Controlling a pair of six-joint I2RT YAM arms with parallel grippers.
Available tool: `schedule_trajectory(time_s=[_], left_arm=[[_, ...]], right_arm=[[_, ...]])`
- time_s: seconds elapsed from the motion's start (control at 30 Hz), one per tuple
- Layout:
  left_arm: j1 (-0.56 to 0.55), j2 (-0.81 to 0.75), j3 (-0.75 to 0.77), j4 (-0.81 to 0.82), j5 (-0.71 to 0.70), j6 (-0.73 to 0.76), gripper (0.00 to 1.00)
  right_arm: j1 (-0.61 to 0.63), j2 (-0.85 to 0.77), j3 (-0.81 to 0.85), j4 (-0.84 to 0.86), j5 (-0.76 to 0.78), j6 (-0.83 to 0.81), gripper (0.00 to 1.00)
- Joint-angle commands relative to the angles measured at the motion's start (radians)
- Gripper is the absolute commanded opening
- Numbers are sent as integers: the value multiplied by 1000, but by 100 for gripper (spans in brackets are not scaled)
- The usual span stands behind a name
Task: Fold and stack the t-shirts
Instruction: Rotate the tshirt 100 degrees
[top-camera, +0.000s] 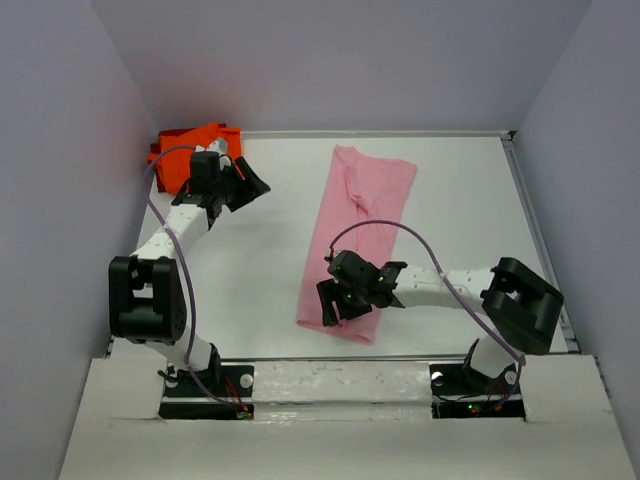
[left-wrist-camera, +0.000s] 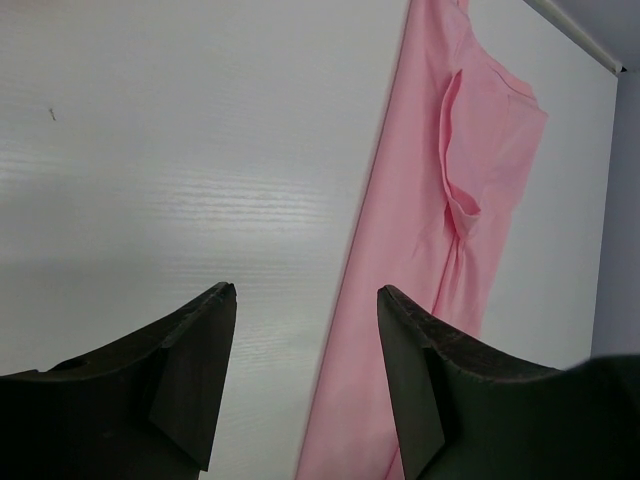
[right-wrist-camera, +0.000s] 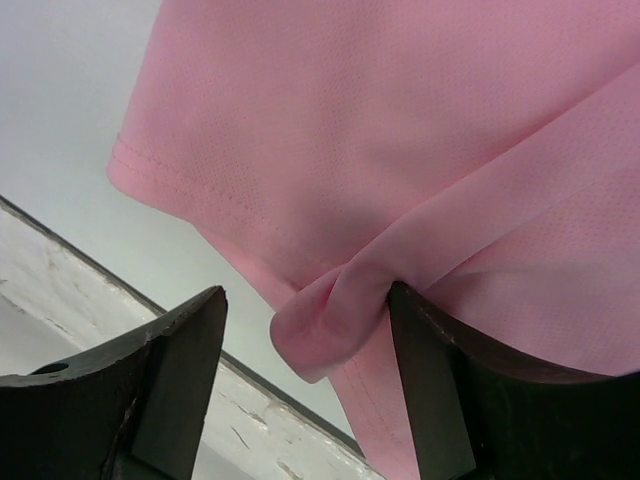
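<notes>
White table (top-camera: 270, 250) bears pink t-shirt (top-camera: 365, 215) and orange t-shirt (top-camera: 175, 160); left end effector (left-wrist-camera: 305, 295) and right end effector (right-wrist-camera: 305, 300) gape.

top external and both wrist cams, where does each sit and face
Top external: above, behind the bases, looking down on the table; both arms show.
Left wrist: on the left arm, past the open left gripper to the pink t-shirt.
Right wrist: on the right arm, right gripper straddling that shirt's hem.
All see that shirt.

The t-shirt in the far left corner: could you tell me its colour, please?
That t-shirt is bright orange, shown best in the top external view.
</notes>
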Motion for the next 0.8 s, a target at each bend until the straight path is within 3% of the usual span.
schedule_trajectory(time_s=[0.0,0.17,0.47,0.63,0.77], left_arm=[[-5,-21,18,14,15,8,67],[-4,-3,13,21,47,-4,67],[-8,2,13,23,50,-1,67],[-10,-11,15,23,47,2,67],[-10,-11,13,24,48,2,67]], right_arm=[[3,-22,-94,-205,151,26,72],[3,-118,-202,-219,153,103,73],[3,-292,-245,-297,185,211,73],[3,-309,-96,-423,281,152,74],[3,-232,167,-478,425,39,75]])
